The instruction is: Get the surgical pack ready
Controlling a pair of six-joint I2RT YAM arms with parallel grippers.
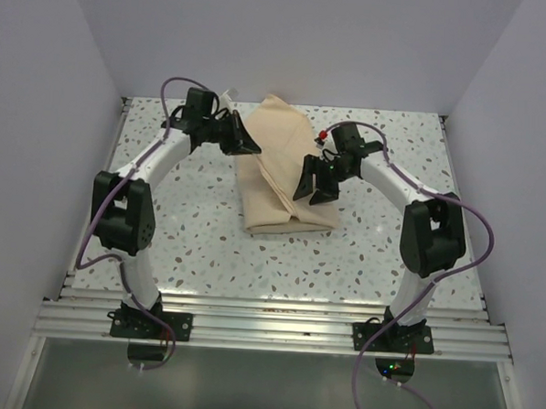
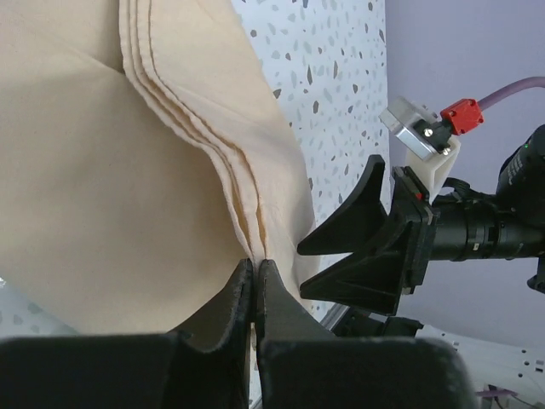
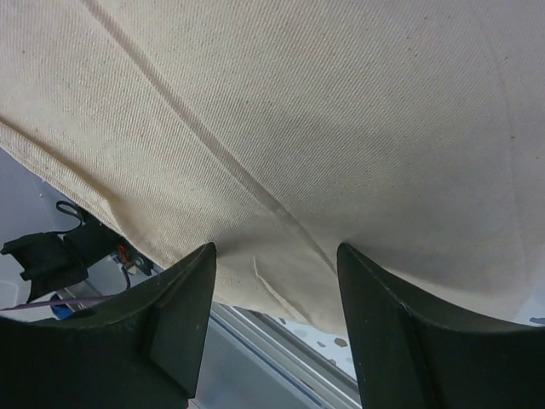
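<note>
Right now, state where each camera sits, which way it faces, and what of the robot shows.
Top external: above and behind the bases, looking down at the table; left arm and right arm show, tan cloth between them.
Left wrist: on the left arm, looking along the left tool, shut on the cloth's edge; the right tool shows beyond.
Right wrist: on the right arm, facing the cloth close up past its own open fingers.
Shared: both wrist views show the cloth.

Tan cloth point(image 1: 273, 200), folded in layers.
</note>
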